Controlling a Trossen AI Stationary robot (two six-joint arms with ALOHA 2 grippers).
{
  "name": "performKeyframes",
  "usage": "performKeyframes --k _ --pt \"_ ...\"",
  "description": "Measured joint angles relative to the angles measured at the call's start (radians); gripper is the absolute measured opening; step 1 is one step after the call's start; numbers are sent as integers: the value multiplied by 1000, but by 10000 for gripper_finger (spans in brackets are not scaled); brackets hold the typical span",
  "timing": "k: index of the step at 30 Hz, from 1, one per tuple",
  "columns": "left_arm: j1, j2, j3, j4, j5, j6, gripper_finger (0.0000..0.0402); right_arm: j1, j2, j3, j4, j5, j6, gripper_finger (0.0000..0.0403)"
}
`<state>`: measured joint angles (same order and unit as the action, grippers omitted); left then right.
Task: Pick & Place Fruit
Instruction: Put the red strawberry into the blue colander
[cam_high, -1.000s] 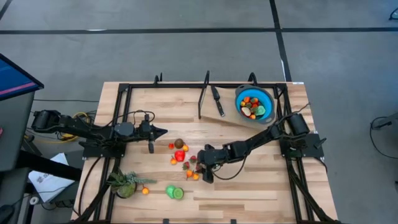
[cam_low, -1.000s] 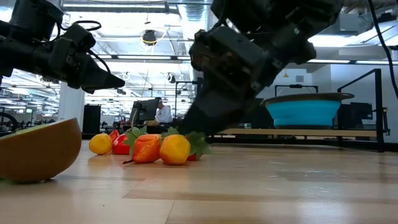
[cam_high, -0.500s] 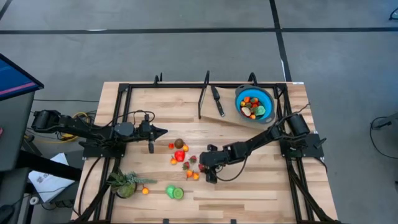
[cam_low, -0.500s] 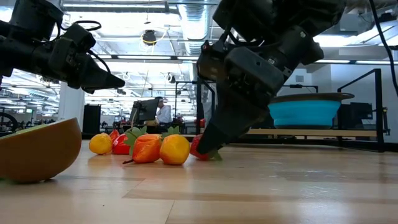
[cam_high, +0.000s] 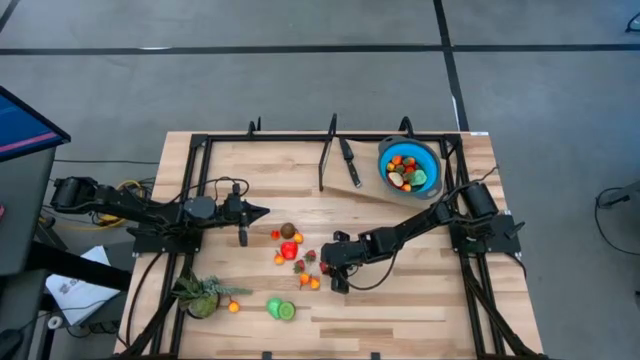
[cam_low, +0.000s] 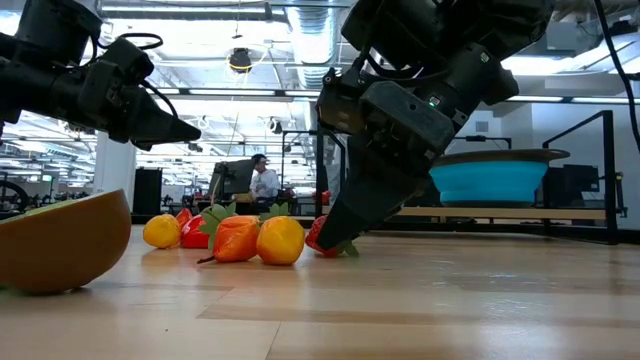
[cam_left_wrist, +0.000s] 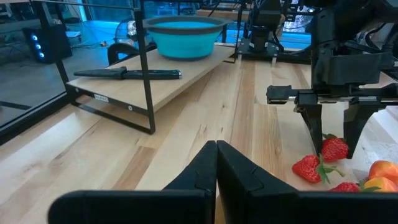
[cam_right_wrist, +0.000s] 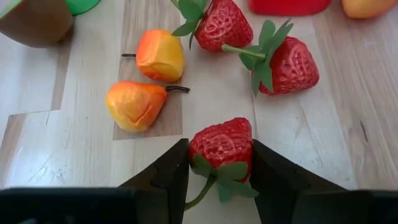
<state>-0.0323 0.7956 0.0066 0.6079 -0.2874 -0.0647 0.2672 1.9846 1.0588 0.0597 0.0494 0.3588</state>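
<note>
While the left gripper (cam_high: 262, 211) waits with jaws together, the right gripper (cam_right_wrist: 219, 163) has clamped a strawberry (cam_right_wrist: 222, 143) on the desk (cam_high: 400, 300).
Since a second ago the right jaws have narrowed onto the berry, which now shows clear of the orange fruit (cam_low: 281, 240) in the low view. Two more strawberries (cam_right_wrist: 283, 62) and two small pears (cam_right_wrist: 134, 102) lie just beyond; bare desk opens toward the blue bowl (cam_high: 408, 166) at the far right corner.
</note>
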Motion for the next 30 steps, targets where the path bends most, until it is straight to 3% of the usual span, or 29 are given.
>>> performKeyframes --k 8,16,24,30 --pt "0 0 0 0 0 0 1 0 0 0 0 0 31 155" --pt "0 0 0 0 0 0 1 0 0 0 0 0 35 124" --pt "0 0 0 0 0 0 1 0 0 0 1 0 51 163" --pt "0 0 0 0 0 0 1 0 0 0 2 0 51 123"
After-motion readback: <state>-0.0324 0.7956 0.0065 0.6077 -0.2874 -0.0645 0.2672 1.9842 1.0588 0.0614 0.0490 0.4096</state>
